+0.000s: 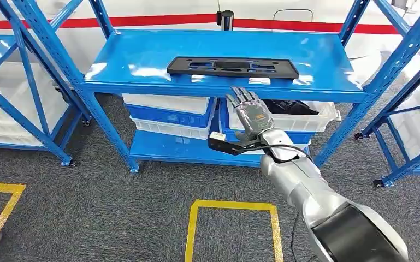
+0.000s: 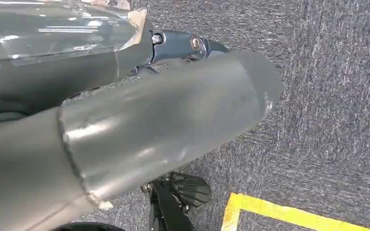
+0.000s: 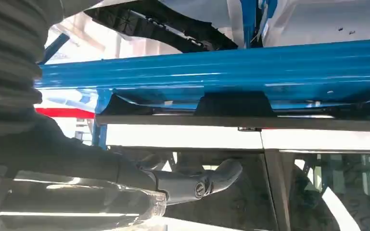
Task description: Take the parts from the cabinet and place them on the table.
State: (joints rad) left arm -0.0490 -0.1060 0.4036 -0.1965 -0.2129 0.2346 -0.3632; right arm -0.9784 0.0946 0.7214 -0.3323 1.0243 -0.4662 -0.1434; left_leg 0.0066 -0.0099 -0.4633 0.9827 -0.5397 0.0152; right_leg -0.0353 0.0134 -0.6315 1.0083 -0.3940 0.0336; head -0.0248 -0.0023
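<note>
Your right hand (image 1: 249,115) hangs released, fingers spread, just below the blue metal shelf (image 1: 142,60) edge; the flat black plastic slotted panel (image 1: 232,66) lies on that shelf, likely light and stiff, so grasp its near long edge

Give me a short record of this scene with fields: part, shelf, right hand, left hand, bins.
part: black flat part lying on the top shelf
shelf: blue rack shelf
right hand: right hand raised, fingers apart, below the shelf's front edge, holding nothing
left hand: left hand hangs over grey carpet
bins: white bins on the shelf below
</note>
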